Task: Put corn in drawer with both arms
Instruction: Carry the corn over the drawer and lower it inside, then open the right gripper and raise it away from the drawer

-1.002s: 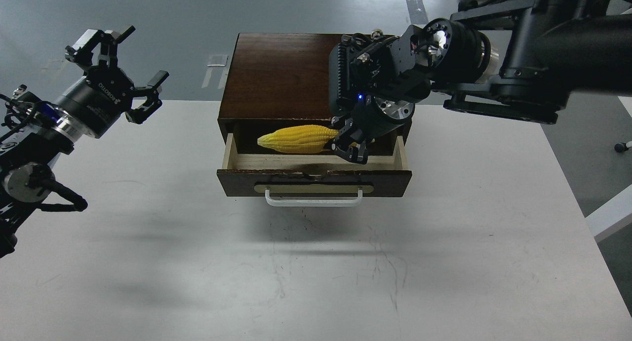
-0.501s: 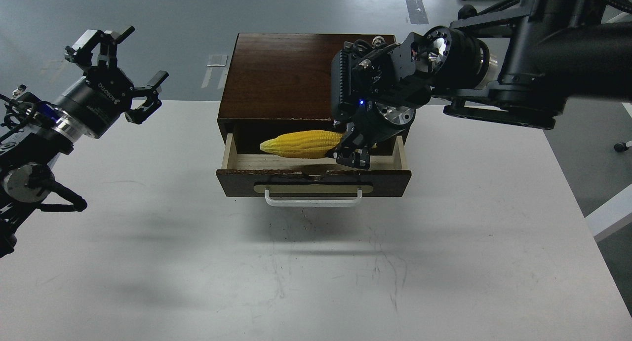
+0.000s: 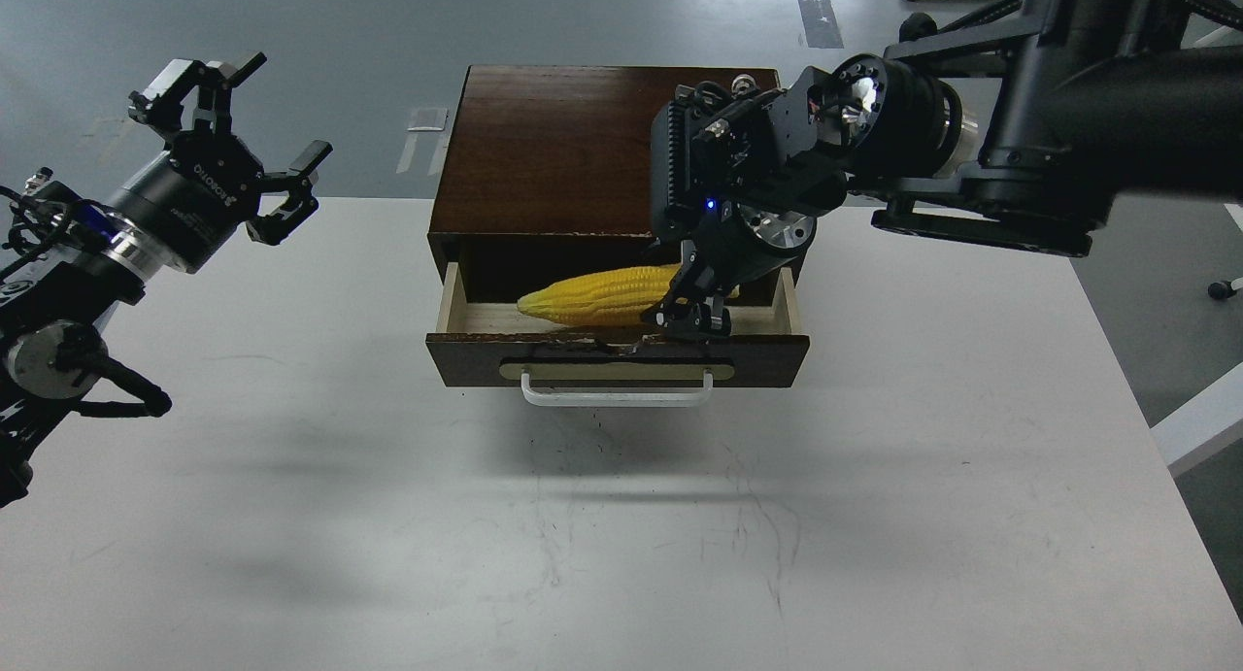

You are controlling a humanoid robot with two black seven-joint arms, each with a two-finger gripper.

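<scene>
The yellow corn (image 3: 597,295) lies lengthwise in the open drawer (image 3: 618,358), its tip pointing left and low over the pale wood floor. My right gripper (image 3: 691,312) comes in from the upper right and is opening at the corn's thick right end, inside the drawer's right half. My left gripper (image 3: 248,132) is open and empty, held in the air over the table's far left corner, well away from the drawer.
The dark wooden box casing (image 3: 554,147) stands at the back middle of the white table (image 3: 291,438). The drawer's white bar handle (image 3: 617,394) faces me. The table's right edge drops to grey floor (image 3: 1146,302).
My right gripper is opening to let go of the corn, which now sits lower in the drawer. The left arm has not moved.
</scene>
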